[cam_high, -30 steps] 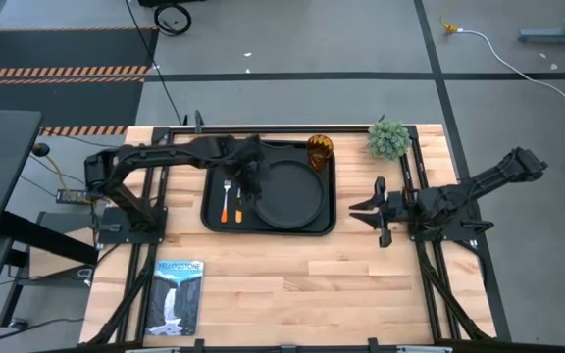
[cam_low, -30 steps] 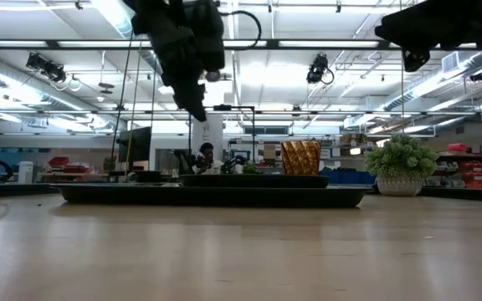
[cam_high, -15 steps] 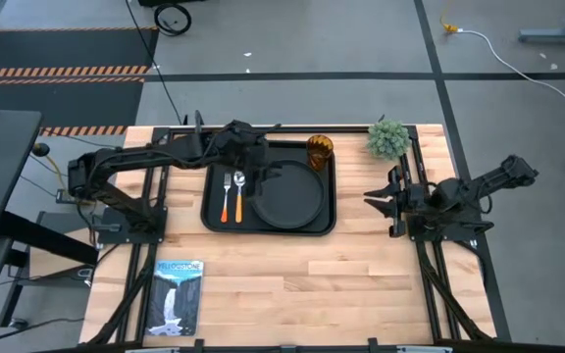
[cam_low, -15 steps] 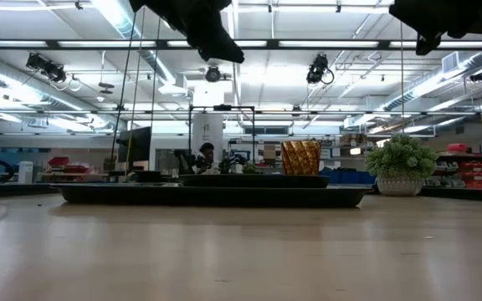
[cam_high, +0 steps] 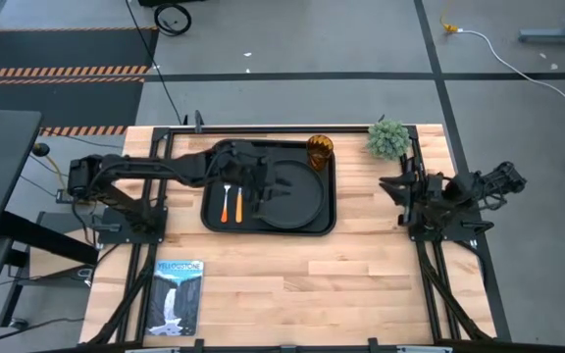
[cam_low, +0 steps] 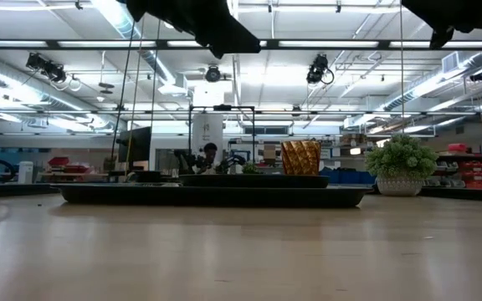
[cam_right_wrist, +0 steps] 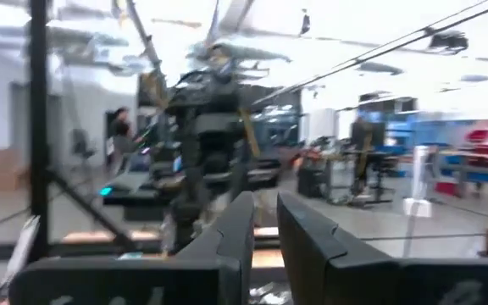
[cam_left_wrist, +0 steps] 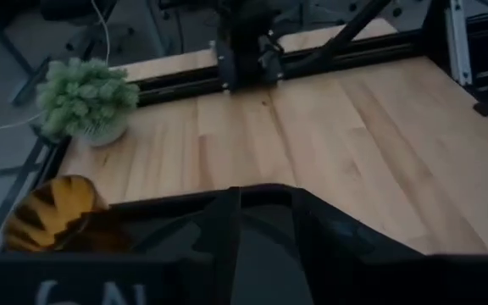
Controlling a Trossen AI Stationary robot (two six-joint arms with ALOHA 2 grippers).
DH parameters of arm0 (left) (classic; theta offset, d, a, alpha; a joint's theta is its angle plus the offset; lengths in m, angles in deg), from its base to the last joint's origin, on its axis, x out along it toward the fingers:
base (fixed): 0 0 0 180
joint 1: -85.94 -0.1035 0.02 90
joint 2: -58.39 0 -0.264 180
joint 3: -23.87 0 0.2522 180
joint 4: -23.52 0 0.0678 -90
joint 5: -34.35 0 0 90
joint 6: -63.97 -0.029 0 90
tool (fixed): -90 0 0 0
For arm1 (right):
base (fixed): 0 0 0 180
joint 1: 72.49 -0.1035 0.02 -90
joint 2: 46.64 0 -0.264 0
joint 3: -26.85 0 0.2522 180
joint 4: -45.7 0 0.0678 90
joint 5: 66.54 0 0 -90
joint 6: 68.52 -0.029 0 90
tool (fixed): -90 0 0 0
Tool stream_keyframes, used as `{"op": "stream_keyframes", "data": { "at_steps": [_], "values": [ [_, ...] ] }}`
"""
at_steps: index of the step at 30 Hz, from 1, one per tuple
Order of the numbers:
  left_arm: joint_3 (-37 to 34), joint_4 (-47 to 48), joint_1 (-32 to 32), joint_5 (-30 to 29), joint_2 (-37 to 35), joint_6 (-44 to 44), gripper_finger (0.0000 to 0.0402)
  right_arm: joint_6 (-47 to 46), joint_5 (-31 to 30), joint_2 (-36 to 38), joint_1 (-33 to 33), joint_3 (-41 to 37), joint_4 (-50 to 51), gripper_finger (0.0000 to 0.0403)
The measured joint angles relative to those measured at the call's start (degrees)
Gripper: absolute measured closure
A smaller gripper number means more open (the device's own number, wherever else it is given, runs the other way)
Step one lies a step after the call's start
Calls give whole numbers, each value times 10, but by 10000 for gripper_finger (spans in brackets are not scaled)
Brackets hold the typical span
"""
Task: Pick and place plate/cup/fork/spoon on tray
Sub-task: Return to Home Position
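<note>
The left claw (cam_high: pixel 263 183) hangs open and empty over the plate (cam_high: pixel 297 196) on the tray (cam_high: pixel 214 224); the fork (cam_high: pixel 227 201) and spoon (cam_high: pixel 239 204) lie just beside it. The right claw (cam_high: pixel 392 184) waits far off, fingers nearly closed, empty.

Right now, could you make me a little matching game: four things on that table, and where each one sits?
Things:
1. cup
2. fork
3. plant
4. booklet

Places:
A. table's near left part, off the tray
B. far right corner of the tray
C. tray's left part, beside the spoon
D. table's far edge, right of the tray

Pairs: 1-B, 2-C, 3-D, 4-A
</note>
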Motion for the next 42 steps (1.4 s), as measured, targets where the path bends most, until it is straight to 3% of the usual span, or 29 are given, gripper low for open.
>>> {"op": "stream_keyframes", "data": {
  "at_steps": [4, 10, 13, 18, 20, 22, 29, 35, 42],
  "values": [
    [-14, -32, 24, -1, 0, -15, 285, -1, -53, 30, 7, -33, -30, 351],
    [-38, -35, 38, 1, -9, -15, 286, -5, -153, 49, 14, -111, -176, 364],
    [-73, -36, 38, 23, -36, -6, 295, 0, -257, 49, 14, -106, -186, 368],
    [-158, -115, 39, 51, -86, 16, 319, -13, -463, 49, 14, -98, -190, 370],
    [-185, -133, 38, 49, -102, 24, 327, -57, -503, 49, 14, -99, -187, 370],
    [-203, -136, 37, 46, -122, 34, 333, -73, -479, 50, 14, -106, -186, 371],
    [-248, -139, 42, 39, -163, 61, 349, -110, -279, 49, 13, -112, -159, 371],
    [-298, -158, 51, -14, -207, 74, 356, -112, -245, 49, 13, -112, -128, 371],
    [-344, -166, 55, -17, -278, 103, 356, -125, -194, 49, 13, -112, -107, 371]
  ]
}}
